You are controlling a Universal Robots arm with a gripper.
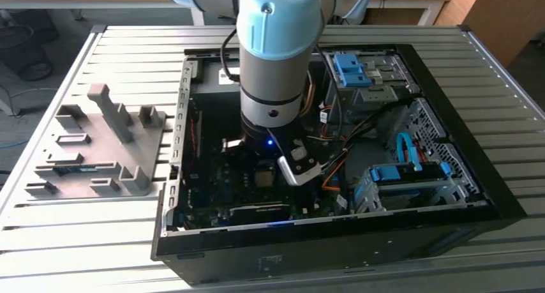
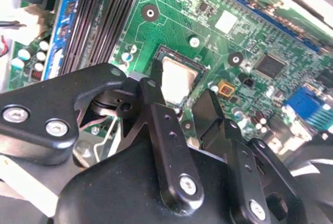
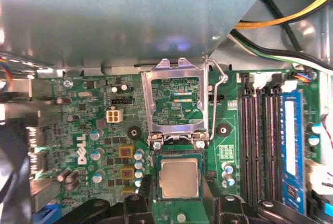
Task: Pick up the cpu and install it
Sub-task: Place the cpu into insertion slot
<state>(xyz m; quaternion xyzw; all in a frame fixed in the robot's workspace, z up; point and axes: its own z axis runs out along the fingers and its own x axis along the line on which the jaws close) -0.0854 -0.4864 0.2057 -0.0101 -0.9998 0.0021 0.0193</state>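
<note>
Inside the open case [image 1: 341, 248], mid-frame in the exterior view, the cpu [image 3: 179, 177] sits flat in its socket [image 3: 154, 178], showing through the gap between the gripper [image 3: 180, 201] jaws. They're spread apart, holding nothing.

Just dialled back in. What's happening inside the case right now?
The arm is down inside the open computer case, with its gripper hanging just over the motherboard. The cpu lies flat in its socket. The jaws are spread to either side of it and do not appear to be pinching it. The socket's metal cover is flipped up, not closed over the chip.
</note>
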